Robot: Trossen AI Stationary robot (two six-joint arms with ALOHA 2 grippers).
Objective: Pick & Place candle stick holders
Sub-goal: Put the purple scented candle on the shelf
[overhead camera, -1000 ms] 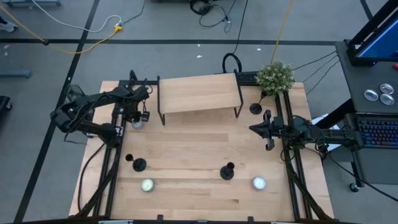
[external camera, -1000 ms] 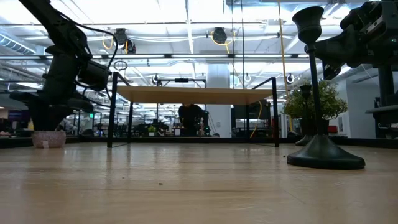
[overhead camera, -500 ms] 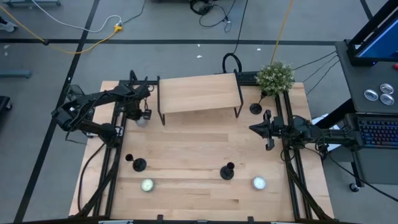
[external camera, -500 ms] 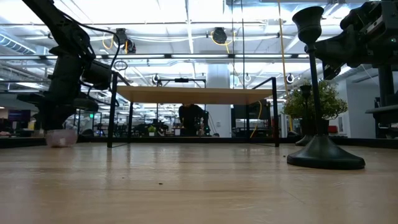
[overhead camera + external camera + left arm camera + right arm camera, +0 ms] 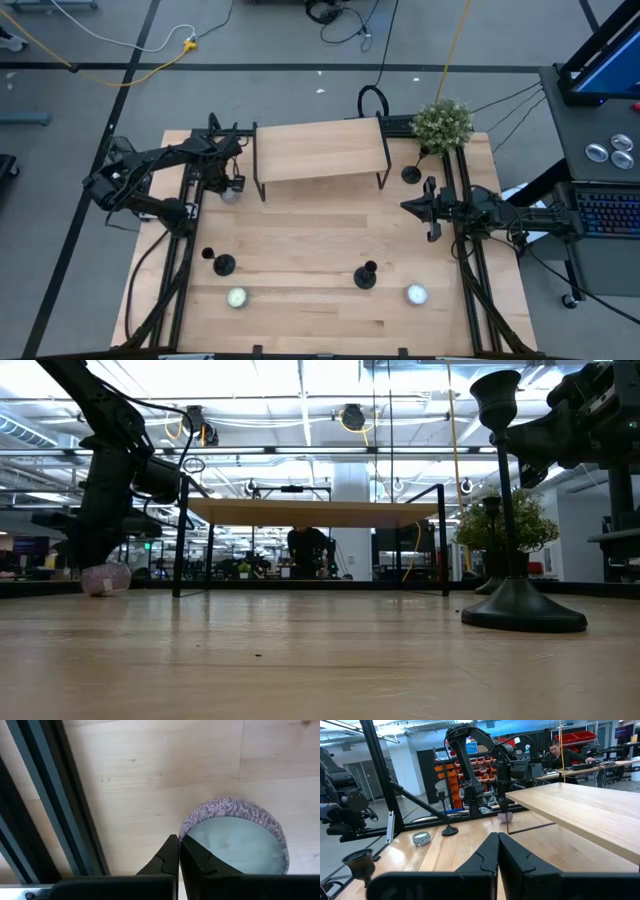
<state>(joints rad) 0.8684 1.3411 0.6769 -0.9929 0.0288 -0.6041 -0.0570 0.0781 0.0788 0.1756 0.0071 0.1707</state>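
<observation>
Bowl [image 5: 235,837] shifted by left gripper [image 5: 179,851] | rim grip unclear | other holders [image 5: 365,275] untouched

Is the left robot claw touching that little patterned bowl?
Touching. In the left wrist view, the left gripper has its shut fingertips on the rim of the patterned bowl.

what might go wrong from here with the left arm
1. The left gripper is shut right at the rim of a patterned bowl, which looks tilted in the low view; it may tip over or roll.
2. The shelf leg stands close beside that gripper, so a sideways swing might strike it.
3. That bowl is one of the candle stick holders.
</observation>
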